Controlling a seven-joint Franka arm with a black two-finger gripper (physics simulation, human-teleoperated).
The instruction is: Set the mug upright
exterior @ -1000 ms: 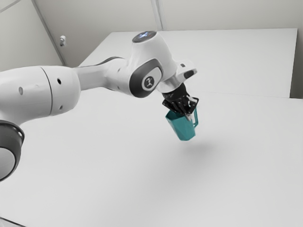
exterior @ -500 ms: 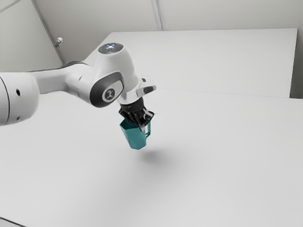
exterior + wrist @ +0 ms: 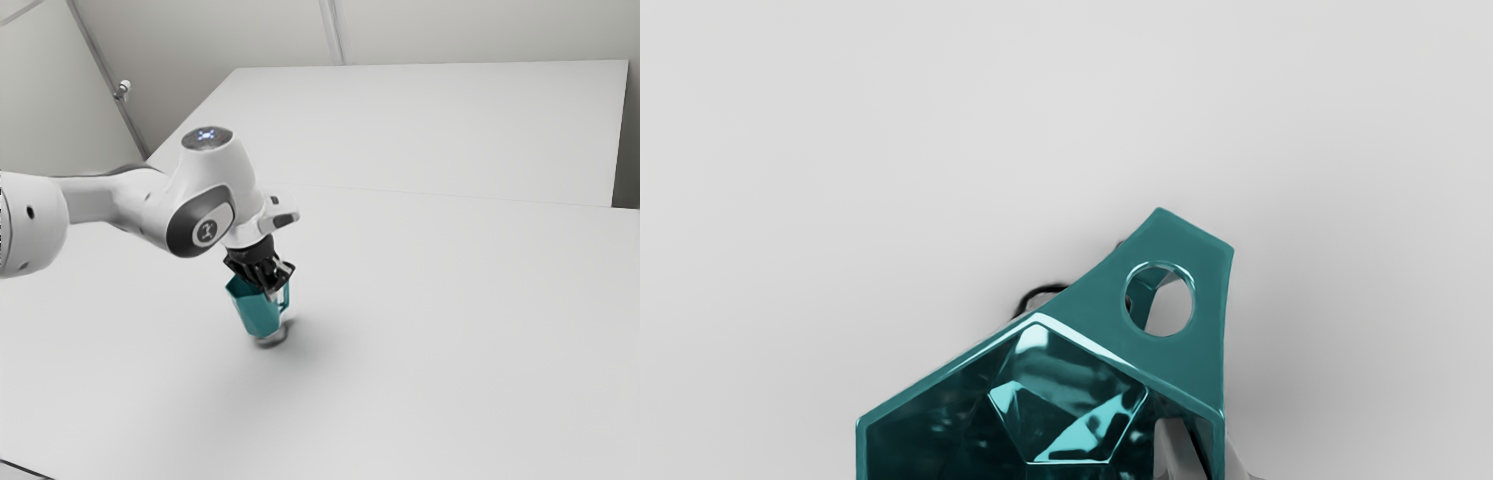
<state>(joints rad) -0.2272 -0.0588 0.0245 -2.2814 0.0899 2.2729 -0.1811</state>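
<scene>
In the exterior view, my gripper (image 3: 268, 286) has come lower over the last second and shifted toward the exterior view's left, taking the teal mug (image 3: 256, 308) with it. A second ago the mug hung visibly above the worktop (image 3: 430, 350), its soft shadow apart from it; now its base is close down over the surface, by a dark-edged patch that may be shadow or reflection. I can't tell whether it touches yet. The mug is well in from the worktop's far edge and toward the exterior view's left, its mouth up and its handle (image 3: 286, 297) on the side facing the exterior view's right. It looks near upright, perhaps with a slight lean; the slant of this view keeps me from being sure.

In the wrist view, I look into the open mouth and down to the mug's floor. One grey finger (image 3: 1176, 450) shows inside, close by the wall on the handle's side, and part of the other shows just outside. So my jaws stand narrow, closed on the mug's wall between them.

For the task, I judge this to be the late part: the mug is already turned mouth up, and setting it down is what counts. I should ease down any gap that is left, let the base sit flat, and only then loosen; letting go on a lean could tip it over.
</scene>
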